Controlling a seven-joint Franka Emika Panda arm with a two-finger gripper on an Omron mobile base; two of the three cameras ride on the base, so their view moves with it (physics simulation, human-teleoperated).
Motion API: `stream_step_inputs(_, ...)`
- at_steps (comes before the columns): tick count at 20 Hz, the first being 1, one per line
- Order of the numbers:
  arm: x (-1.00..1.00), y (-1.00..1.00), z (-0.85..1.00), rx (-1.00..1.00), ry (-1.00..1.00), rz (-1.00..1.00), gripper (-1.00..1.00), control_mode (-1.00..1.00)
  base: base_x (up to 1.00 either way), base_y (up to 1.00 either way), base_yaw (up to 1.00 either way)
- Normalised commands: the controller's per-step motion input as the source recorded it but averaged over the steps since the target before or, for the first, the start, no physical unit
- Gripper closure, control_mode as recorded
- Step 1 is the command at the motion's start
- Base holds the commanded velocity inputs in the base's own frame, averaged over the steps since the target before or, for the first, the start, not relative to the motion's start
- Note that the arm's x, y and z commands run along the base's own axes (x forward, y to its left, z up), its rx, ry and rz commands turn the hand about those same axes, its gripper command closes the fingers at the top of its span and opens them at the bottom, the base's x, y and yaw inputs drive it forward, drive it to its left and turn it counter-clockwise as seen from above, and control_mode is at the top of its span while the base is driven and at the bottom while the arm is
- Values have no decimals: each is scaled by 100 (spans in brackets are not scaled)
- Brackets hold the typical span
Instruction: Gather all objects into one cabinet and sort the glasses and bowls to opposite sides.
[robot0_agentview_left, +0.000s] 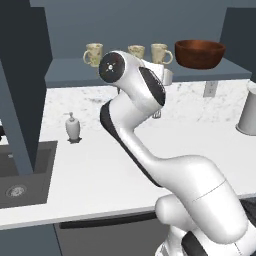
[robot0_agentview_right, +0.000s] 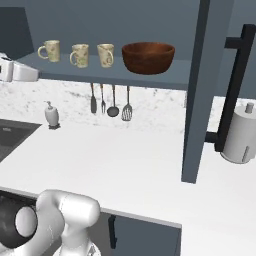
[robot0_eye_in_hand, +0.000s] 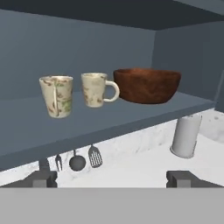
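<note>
Slate-blue shelf (robot0_agentview_right: 115, 76) sorted: cups (robot0_agentview_right: 79, 55) at 9, bowl (robot0_agentview_right: 148, 57) at 3 | gripper (robot0_eye_in_hand: 113, 178) wide open, empty | back straight out, don't clip cups

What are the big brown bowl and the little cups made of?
The bowl looks like glossy wood: dark reddish-brown with streaky, grain-like marks, though glazed clay is possible. The cups look like glazed ceramic: cream with brownish mottling and a smooth shine.

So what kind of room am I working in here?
A kitchen, by the look of it: a sink set into a white counter, cooking utensils hanging under a shelf of cups and a bowl.
</note>
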Motion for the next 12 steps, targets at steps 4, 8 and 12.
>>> stream_step_inputs(4,-100,-13,5,0,-16,-8,-100,-100,0,0,0)
stream_step_inputs(8,-100,-11,3,0,-17,-7,-100,-100,0,0,0)
stream_step_inputs(12,-100,-5,0,0,-14,-6,-100,-100,0,0,0)
